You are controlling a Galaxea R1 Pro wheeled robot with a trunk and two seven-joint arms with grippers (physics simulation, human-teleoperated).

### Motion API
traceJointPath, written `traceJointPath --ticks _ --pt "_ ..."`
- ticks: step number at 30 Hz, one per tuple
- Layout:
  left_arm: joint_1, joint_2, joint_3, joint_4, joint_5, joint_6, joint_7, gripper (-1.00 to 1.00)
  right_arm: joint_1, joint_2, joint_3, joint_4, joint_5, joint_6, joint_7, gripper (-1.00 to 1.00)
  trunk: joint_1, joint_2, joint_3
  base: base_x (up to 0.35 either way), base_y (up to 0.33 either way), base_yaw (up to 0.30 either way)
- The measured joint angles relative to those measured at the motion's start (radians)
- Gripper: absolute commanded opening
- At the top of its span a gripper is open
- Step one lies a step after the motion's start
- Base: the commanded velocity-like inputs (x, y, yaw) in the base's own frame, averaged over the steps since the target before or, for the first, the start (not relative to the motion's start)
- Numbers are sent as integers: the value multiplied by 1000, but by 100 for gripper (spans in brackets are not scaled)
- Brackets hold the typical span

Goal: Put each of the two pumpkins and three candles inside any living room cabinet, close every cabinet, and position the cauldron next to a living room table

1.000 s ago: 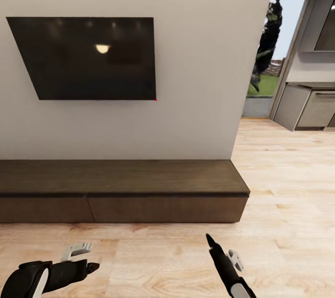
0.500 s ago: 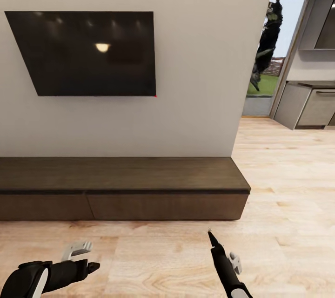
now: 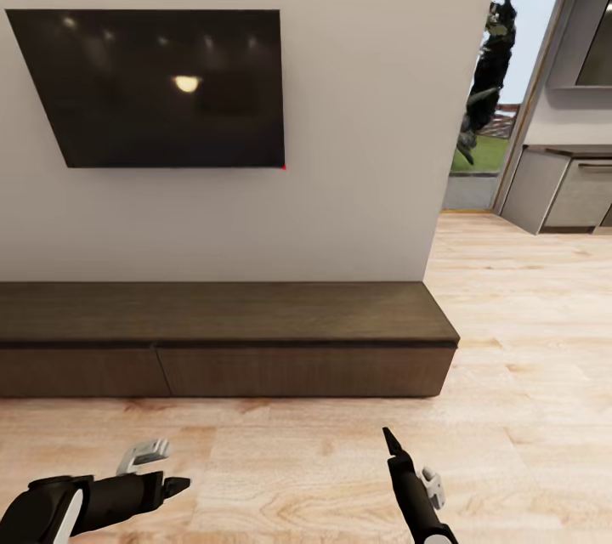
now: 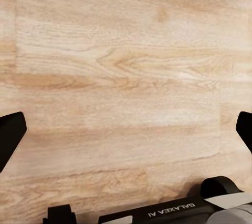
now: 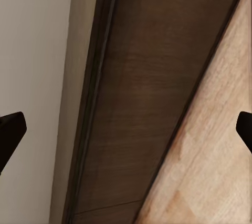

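Note:
The long low dark-brown cabinet (image 3: 223, 314) runs along the wall ahead, and both of its drawer fronts (image 3: 302, 371) sit flush and closed. In the right wrist view the cabinet (image 5: 149, 92) lies close, between wall and floor. My left gripper (image 3: 168, 480) hangs low over the wooden floor at the near left, open and empty; its fingertips (image 4: 10, 135) stand wide apart. My right gripper (image 3: 398, 452) points toward the cabinet's right half, also open and empty. The pumpkins, candles, cauldron and table are out of view.
A black television (image 3: 161, 89) hangs on the pale wall above the cabinet. The wall ends at the right, where light wood floor (image 3: 527, 331) leads past a glass door (image 3: 486, 102) to grey kitchen cupboards (image 3: 557, 191).
The whole picture has shifted a little, so the camera has moved: television and cabinet sit slightly higher. My right gripper sits a bit lower in the picture. The drawers stay closed.

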Motion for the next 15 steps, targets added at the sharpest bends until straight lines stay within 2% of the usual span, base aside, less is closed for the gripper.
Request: traceJointPath --ticks 4,7,9,15 --pt "0 19 2 0 6 0 -12 100 0 1 -24 0 -5 1 8 100 15 -28 -13 0 0 0" --pt "0 25 2 0 6 0 -57 100 0 2 -78 0 -6 3 14 100 27 -49 -22 0 0 0" --pt "0 28 2 0 3 0 -98 100 0 3 -111 1 -7 4 42 100 35 -63 -28 0 0 0" --pt "0 33 2 0 5 0 -124 100 0 4 -127 2 -7 4 82 100 58 -105 -47 0 0 0"
